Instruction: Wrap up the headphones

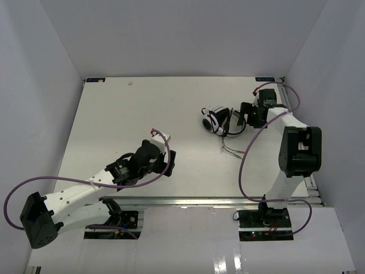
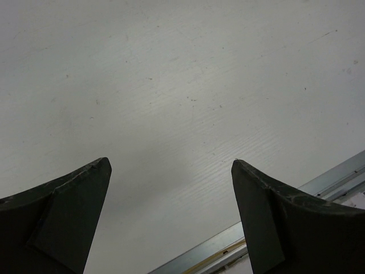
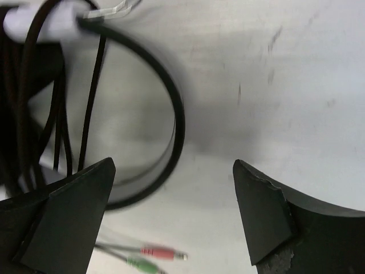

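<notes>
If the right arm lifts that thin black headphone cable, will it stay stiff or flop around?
Probably floppy: the cable runs in loose strands beside the headband. Its plugs trail free, so they'd likely swing. Likely light too, being thin.

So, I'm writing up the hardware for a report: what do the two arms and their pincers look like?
The left arm and right arm have white links with boxy black joint housings; a thick purple cable loops along each. The left pincer and right pincer each carry two dark, matte, wedge-shaped fingers with scuffed edges. Small white markings show on the black housings.
</notes>
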`<state>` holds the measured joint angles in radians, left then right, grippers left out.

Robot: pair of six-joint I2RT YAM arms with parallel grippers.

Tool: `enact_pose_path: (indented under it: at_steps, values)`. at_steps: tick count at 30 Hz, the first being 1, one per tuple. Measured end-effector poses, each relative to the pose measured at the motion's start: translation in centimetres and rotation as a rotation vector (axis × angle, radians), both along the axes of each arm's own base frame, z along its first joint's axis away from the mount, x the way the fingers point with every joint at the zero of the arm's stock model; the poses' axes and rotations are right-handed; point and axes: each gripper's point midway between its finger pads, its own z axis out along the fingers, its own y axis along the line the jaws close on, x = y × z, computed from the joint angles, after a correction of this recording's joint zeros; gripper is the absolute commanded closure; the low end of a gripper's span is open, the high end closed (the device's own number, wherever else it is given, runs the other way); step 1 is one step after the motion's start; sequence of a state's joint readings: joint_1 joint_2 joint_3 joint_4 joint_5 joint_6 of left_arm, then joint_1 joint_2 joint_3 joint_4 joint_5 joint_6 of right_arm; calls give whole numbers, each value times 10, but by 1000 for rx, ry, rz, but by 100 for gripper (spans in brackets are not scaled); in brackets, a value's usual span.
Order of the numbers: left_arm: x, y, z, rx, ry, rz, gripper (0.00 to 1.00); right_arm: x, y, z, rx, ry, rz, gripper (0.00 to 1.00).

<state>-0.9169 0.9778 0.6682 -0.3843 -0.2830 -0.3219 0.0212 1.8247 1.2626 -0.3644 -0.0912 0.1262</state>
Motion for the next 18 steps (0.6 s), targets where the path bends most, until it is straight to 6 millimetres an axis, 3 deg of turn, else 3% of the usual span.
enact_pose_path:
  at_steps: [3, 11, 14, 18]
  values:
    - [-1, 5, 4, -19, -25, 6, 2, -22, -1, 27, -29, -54, 66, 10]
    - [-6, 4, 39, -136, -123, -33, 2, -96, -3, 134, -109, -410, 187, 10]
    - [-11, 1, 47, -167, -139, -79, 2, -118, -6, 155, -128, -517, 176, 10]
    - [-19, 0, 52, -177, -148, -127, 2, -143, -8, 162, -140, -588, 160, 10]
